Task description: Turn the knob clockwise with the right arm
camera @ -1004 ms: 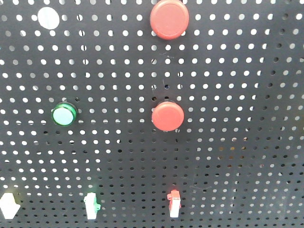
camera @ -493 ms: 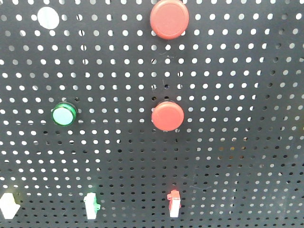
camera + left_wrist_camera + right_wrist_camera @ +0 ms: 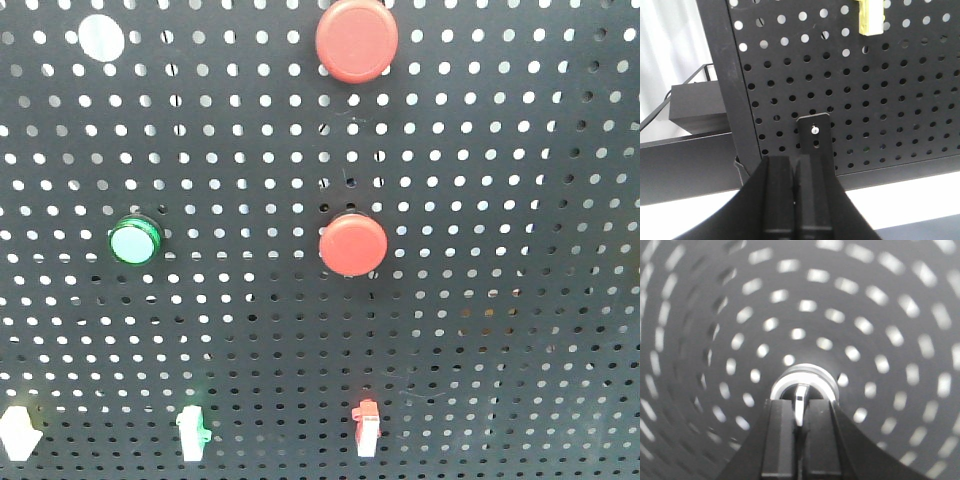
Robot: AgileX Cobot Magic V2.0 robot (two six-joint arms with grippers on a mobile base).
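While the perforated panel [image 3: 685, 352] around it blurs into rings, the right gripper [image 3: 799, 409] is clamped on the thin white handle of a silver-rimmed knob [image 3: 803, 373], mounted on the panel directly ahead. The left gripper [image 3: 793, 163] has its fingers pressed together, empty, near the panel's lower corner.

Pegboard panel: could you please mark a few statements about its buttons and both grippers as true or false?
1. The right gripper is shut on the knob. True.
2. The green button sits right of the lower red button. False: it sits to its left.
3. The left gripper is shut and empty. True.
4. The yellow piece is held between the left gripper's jaws. False: it sits on the pegboard, above and apart from that gripper.
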